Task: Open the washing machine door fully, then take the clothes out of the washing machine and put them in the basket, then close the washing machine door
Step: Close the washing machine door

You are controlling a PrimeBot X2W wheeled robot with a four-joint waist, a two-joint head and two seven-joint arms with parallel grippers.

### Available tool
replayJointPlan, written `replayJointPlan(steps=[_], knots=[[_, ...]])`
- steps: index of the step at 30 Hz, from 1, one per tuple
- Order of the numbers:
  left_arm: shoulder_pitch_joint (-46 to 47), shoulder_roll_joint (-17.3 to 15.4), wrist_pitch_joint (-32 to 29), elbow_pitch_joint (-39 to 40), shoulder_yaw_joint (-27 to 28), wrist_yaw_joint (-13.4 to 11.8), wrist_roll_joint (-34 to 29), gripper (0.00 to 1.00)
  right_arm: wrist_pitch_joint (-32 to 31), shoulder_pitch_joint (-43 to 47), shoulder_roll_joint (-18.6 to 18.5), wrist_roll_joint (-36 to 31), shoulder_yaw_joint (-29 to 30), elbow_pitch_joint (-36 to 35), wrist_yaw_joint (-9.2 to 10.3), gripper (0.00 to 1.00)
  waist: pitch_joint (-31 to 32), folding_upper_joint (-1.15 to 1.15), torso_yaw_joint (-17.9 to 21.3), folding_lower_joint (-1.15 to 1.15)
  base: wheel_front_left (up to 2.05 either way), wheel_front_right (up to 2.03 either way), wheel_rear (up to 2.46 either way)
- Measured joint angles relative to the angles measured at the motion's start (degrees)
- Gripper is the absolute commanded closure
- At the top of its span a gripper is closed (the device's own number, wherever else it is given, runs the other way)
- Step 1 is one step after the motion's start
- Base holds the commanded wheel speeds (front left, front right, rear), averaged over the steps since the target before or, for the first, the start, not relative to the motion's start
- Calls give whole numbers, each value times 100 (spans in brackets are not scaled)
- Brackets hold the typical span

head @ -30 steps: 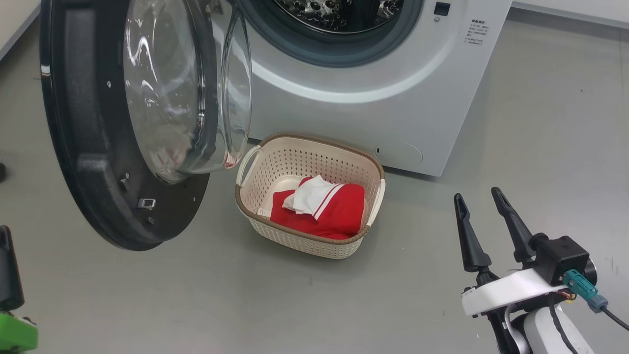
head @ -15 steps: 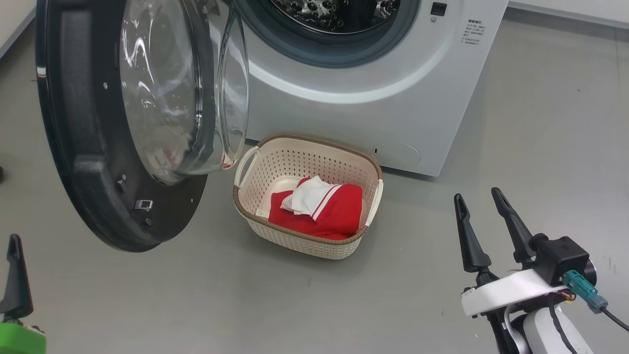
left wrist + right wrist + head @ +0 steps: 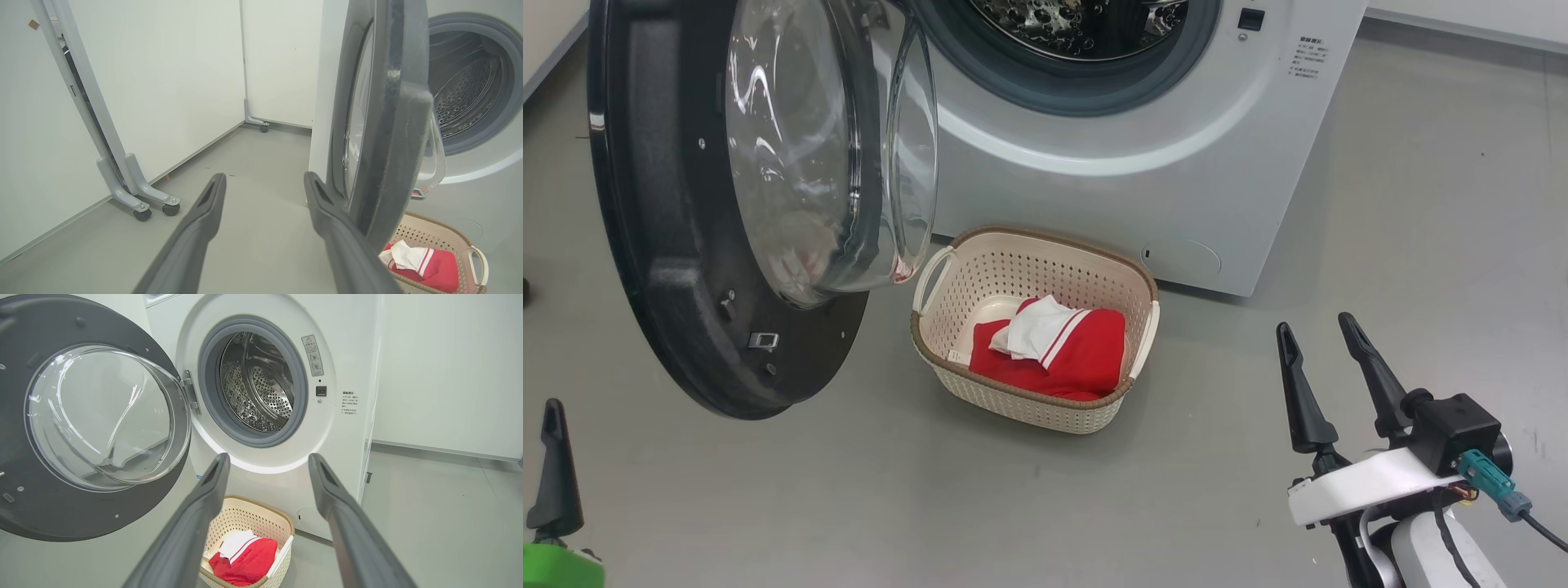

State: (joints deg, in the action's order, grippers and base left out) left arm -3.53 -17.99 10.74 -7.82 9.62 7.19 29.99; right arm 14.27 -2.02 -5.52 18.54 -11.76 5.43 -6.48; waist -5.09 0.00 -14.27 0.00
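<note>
**Clothes are out; only the door is left to shut**

Both grippers are empty, their fingers spread wide apart. The left gripper [image 3: 264,181] hangs low at the robot's left, pointing past the outer side of the door [image 3: 670,245]. In its wrist view the door's edge stands just beside its right finger. In the head view that finger is clear of the rim, so it is probably not touching. The right gripper [image 3: 1316,327] hovers over the bare floor [image 3: 931,506], off to the right of the basket [image 3: 1013,400] and well apart from it, aimed towards the washing machine [image 3: 1176,163].

The door is swung wide on its hinge, its glass bowl facing the right gripper. The drum [image 3: 261,392] looks empty in the part that shows, though its bottom is hidden behind the grey seal. The red-and-white clothes [image 3: 1078,351] lie bunched in the basket, which sits on the floor just in front of the machine, below the opening.

Opening and unloading therefore look finished. What seems to remain is the last step, pushing the door round until it latches. The left gripper is the better placed for that. The basket sits close to the door's path, so the swing needs watching.
</note>
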Motion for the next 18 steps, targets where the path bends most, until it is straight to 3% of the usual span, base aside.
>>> replayJointPlan(steps=[5,6,7,8,18], knots=[[0,-38,44,-63,-26,0,0,0,0,7,12,0,-1,0,0,0,8,0,6,0,0,0,0],[0,-53,44,-67,-35,0,0,23,0,13,13,0,-1,-1,0,0,8,0,8,0,0,0,0],[0,-64,44,-69,-46,0,0,82,0,18,14,0,-1,0,0,0,6,0,11,0,0,0,0],[0,-75,44,-71,-57,0,0,100,0,18,14,0,-1,0,0,0,4,0,14,0,0,0,0],[63,-181,26,-135,-74,1,99,100,0,18,20,-1,-1,0,-1,0,-30,0,57,0,0,0,0]])
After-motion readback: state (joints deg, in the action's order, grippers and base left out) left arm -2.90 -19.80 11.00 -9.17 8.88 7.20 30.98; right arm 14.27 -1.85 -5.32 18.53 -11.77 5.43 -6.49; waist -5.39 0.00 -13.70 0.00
